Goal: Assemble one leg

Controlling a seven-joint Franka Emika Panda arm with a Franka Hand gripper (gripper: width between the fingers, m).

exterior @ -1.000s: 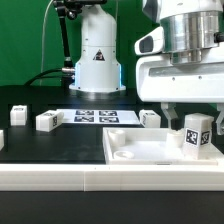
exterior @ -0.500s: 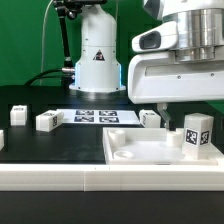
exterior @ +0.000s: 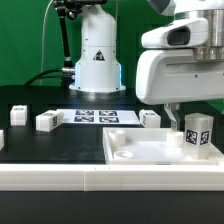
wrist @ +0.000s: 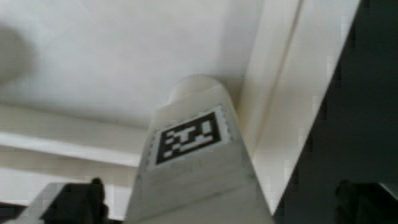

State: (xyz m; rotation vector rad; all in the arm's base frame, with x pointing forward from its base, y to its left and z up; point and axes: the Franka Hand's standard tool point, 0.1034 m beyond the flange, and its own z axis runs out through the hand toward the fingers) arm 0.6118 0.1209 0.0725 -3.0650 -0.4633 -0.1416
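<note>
A leg point(exterior: 197, 133), a small white block with a square tag, stands upright on the right part of the large white panel point(exterior: 135, 150). My gripper point(exterior: 190, 117) hangs just above it, jaws open on either side of it and not touching. In the wrist view the leg point(wrist: 196, 150) rises between my two dark fingertips point(wrist: 80, 200), with a gap on each side; the gripper point(wrist: 222, 208) is open around its top.
Three more loose legs point(exterior: 47, 121), point(exterior: 17, 113), point(exterior: 150, 118) lie on the black table behind the panel. The marker board point(exterior: 97, 116) lies in front of the robot base point(exterior: 97, 55). A white ledge point(exterior: 60, 176) runs along the front.
My gripper has moved a little toward the exterior view's right. The leg stays standing on the panel.
</note>
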